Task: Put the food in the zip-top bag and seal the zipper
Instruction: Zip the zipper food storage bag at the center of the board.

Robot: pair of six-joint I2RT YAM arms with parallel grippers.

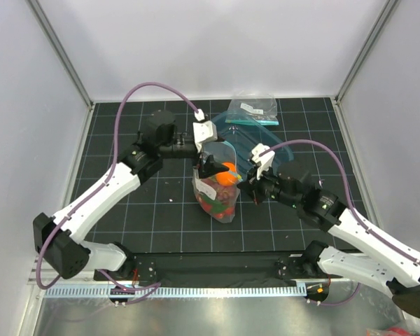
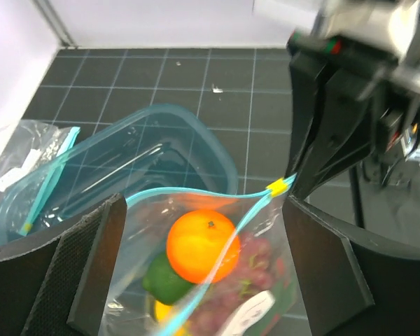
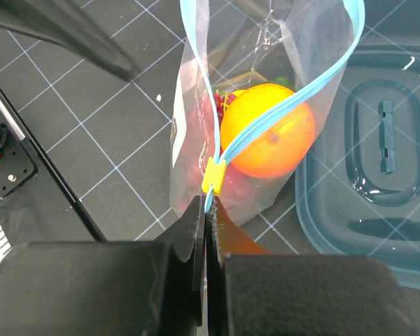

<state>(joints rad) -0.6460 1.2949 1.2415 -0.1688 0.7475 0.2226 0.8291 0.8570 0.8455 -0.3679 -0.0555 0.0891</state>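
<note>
While the right fingers (image 3: pixel 196 234) are pressed fully together on the corner of the zipper (image 3: pixel 269 115), just below its yellow end tab (image 3: pixel 213 175), the left fingers (image 2: pixel 322 273) stand spread to their widest and hold nothing. The zip-top bag (image 1: pixel 217 192) stands upright on the table (image 1: pixel 126 210), its mouth between the two left fingers. An orange (image 2: pixel 201 246) sits uppermost, with a lime (image 2: pixel 164 278) and a grape bunch (image 2: pixel 255 262) beneath, and strawberries (image 1: pixel 217 204) at the bottom. No loose fruit shows on the table, though the part behind the arms is hard to check.

Assessment: loading appears finished and sealing is the step in hand. The two zipper strips part from the held corner, so the mouth is unsealed. The next move calls for the left fingers to close across both strips beside the right fingers and press along them.

Pose: both forearms reach inward and meet over the bag, right wrist angled downward, left wrist nearly level.
</note>
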